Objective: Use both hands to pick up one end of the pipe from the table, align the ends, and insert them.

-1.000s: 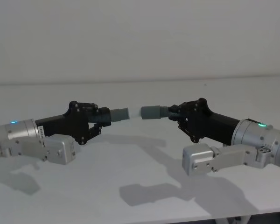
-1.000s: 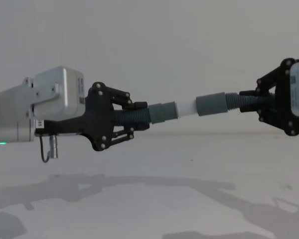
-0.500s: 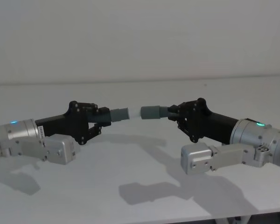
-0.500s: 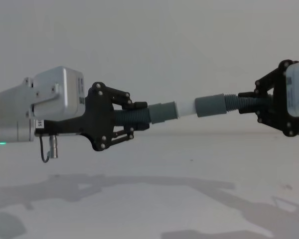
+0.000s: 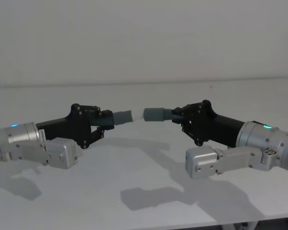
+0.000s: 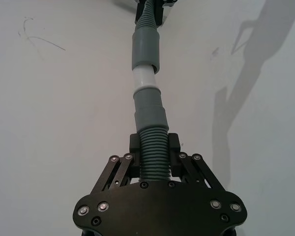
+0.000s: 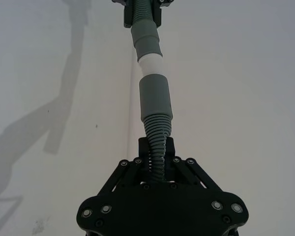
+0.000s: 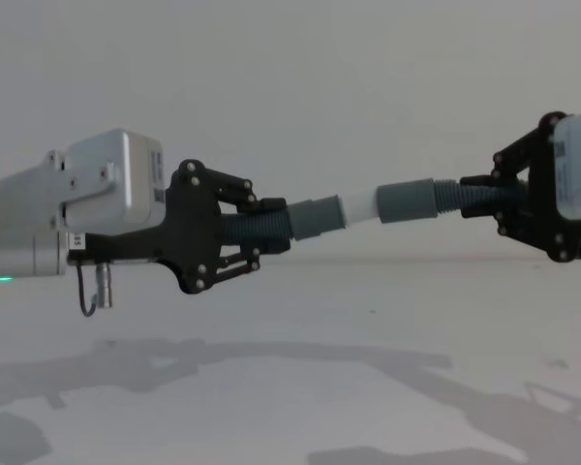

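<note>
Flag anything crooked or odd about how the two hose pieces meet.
The pieces meet at a slight bend: the left gripper's white plug tip enters the socket cuff held by the right gripper off-axis, much white still exposed. No damage visible.

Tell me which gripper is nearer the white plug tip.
Left. The left gripper holds the hose piece carrying the white plug tip; the right gripper holds the opposite socket piece.

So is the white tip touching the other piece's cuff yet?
Touching: in the chest view the white tip runs straight into the right gripper's cuff with no gap; both wrist views agree.
</note>
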